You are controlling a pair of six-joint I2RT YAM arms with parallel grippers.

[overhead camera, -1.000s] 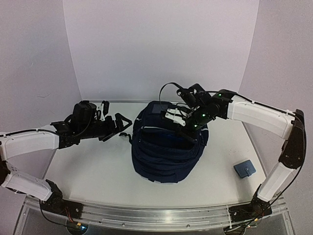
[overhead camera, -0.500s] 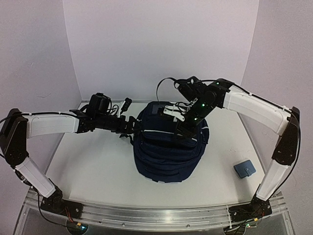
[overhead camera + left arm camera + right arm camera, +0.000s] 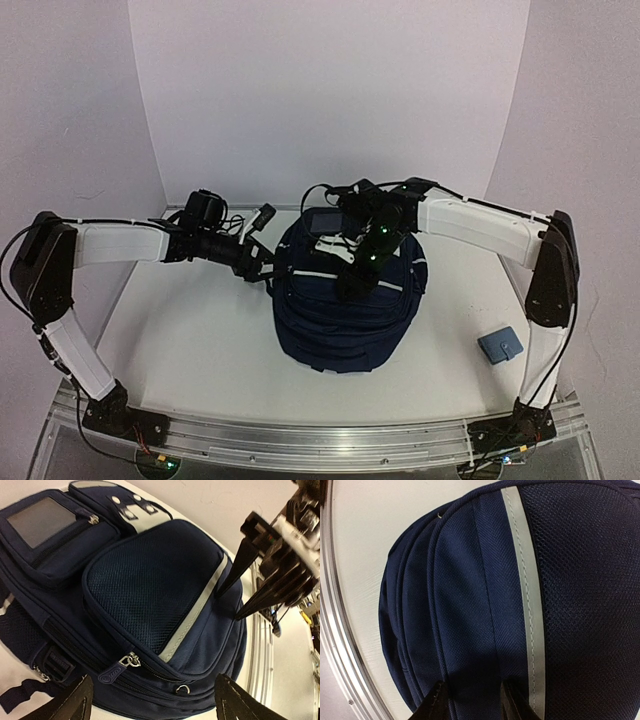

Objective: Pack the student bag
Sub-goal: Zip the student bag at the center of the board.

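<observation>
The student bag [image 3: 340, 315], navy with pale stripes, stands in the middle of the table. My left gripper [image 3: 263, 264] is at its upper left side. In the left wrist view that gripper [image 3: 152, 677] is wide open, its fingers [image 3: 75, 702] flanking the bag's zipper pull [image 3: 117, 667] and mesh pocket [image 3: 150, 580] without touching them. My right gripper [image 3: 350, 282] points down onto the bag's top front. In the right wrist view it [image 3: 474, 685] is partly open, tips against the bag's navy fabric [image 3: 470, 605] beside a pale stripe [image 3: 525, 595]. No pinched fold shows.
A small blue pouch [image 3: 500, 346] lies on the table at the right, near the right arm's lower link. The white table [image 3: 200, 350] ends at a metal rail [image 3: 320, 440] at the front. White walls close in behind and at both sides.
The left arm has reached right to the bag's side. The right gripper has swung left and down onto the bag's front; its jaws, shut a second ago, now stand apart.
</observation>
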